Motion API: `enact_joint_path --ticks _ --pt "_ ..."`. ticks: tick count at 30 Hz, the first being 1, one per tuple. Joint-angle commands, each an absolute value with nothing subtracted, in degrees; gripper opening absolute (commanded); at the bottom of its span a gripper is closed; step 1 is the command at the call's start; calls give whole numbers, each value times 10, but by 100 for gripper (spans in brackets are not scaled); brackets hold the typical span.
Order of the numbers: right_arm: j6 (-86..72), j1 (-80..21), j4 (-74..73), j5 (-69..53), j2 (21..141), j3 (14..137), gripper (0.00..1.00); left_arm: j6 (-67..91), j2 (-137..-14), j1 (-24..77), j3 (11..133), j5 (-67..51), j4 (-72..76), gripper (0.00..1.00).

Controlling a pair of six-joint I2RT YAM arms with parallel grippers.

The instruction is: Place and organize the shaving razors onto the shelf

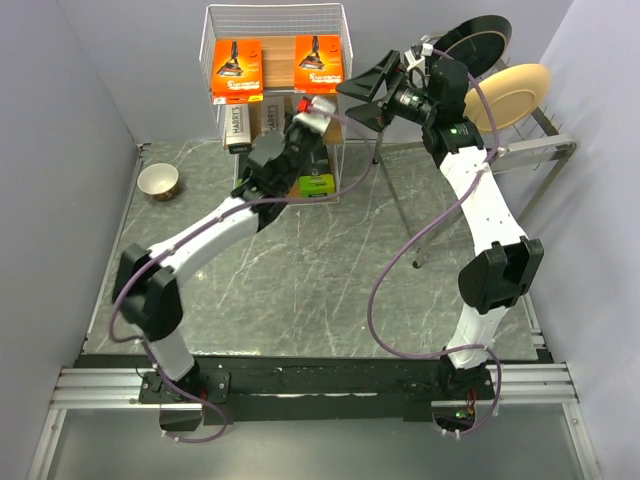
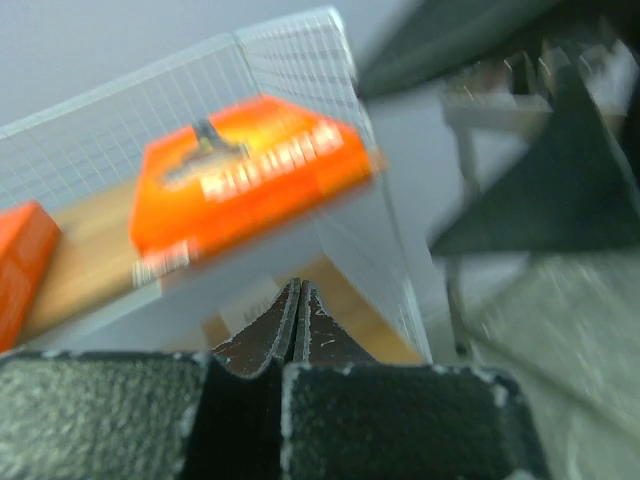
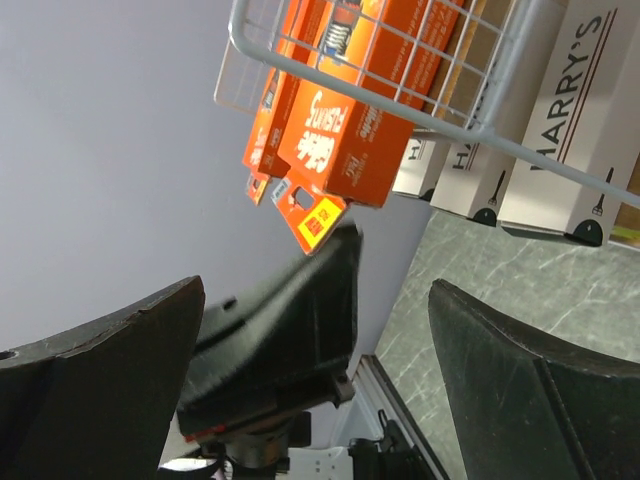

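Note:
The shelf (image 1: pixel 345 45) is a white wire rack at the back of the table. Two orange razor packs (image 1: pixel 237 68) (image 1: pixel 318 62) lie on its top tier. White HARRY'S boxes (image 1: pixel 237 130) stand lower down, and a black box with a lime-green end (image 1: pixel 317 185) sits at its foot. My left gripper (image 1: pixel 305 125) is shut and empty in front of the middle tier, pointing up at an orange pack (image 2: pixel 250 180). My right gripper (image 1: pixel 362 95) hangs open and empty just right of the shelf. In the right wrist view the orange packs (image 3: pixel 340 100) and HARRY'S boxes (image 3: pixel 590 110) show.
A grey dish rack (image 1: pixel 535 150) stands at the back right, holding a black plate (image 1: pixel 480 40) and a beige plate (image 1: pixel 510 95). A small bowl (image 1: pixel 158 182) sits at the left. Grey walls close in on both sides.

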State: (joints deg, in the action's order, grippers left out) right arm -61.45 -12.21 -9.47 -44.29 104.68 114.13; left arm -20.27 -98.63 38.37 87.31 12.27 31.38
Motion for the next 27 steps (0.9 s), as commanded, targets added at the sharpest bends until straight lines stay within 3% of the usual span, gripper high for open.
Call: enact_joint_path --ticks 1,6,10,20,24,27 --pt "-604 -118 -68 -451 1006 1136 100 -200 -837 383 786 43 269 1" --pt "-596 -117 -71 -446 1010 1138 100 -162 -739 370 730 43 179 1" --pt "-580 -117 -51 -458 1004 1129 100 -123 -703 288 747 37 105 1" --pt "-570 -118 -22 -475 979 1087 100 -84 -730 206 786 5 105 1" --pt "-568 -126 -8 -483 981 1092 90 -76 -754 201 805 8 105 1" --pt "-571 -136 -4 -480 990 1106 89 -76 -767 197 817 18 116 1"
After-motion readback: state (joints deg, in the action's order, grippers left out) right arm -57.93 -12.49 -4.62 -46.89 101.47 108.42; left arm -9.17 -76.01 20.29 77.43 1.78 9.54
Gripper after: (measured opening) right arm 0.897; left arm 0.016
